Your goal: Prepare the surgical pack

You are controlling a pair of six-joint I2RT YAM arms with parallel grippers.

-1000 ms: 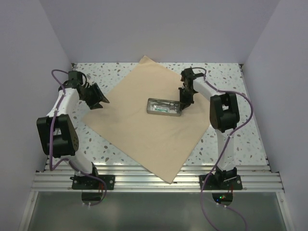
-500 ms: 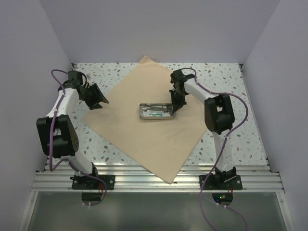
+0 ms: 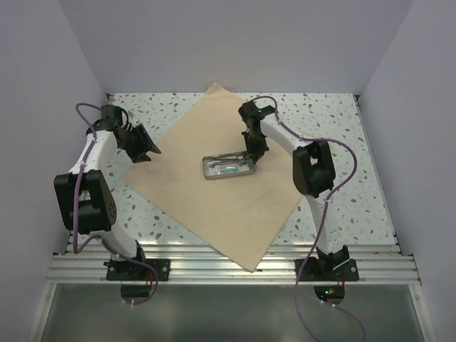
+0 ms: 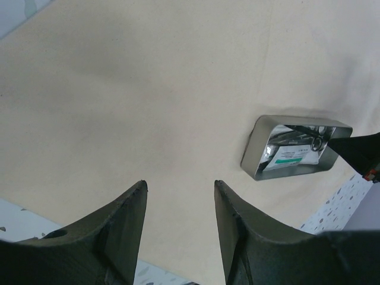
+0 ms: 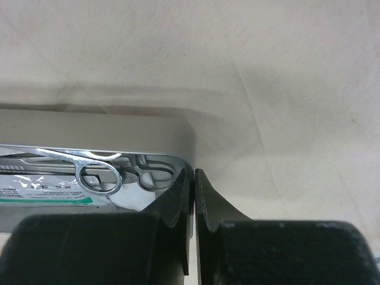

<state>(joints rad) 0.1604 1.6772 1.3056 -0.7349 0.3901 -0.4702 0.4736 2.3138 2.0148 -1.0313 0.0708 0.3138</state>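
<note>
One sheet (image 3: 214, 206), one tray (image 4: 252, 151)

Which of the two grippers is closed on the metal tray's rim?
The right gripper: its jaws pinch the end wall of the metal tray on the tan wrapping sheet. The left gripper hangs open near the sheet's edge, holding nothing.

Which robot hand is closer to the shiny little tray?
Right. The right hand pinches the tray's end wall. The left hand hangs open over the sheet's left edge, far from the tray.
</note>
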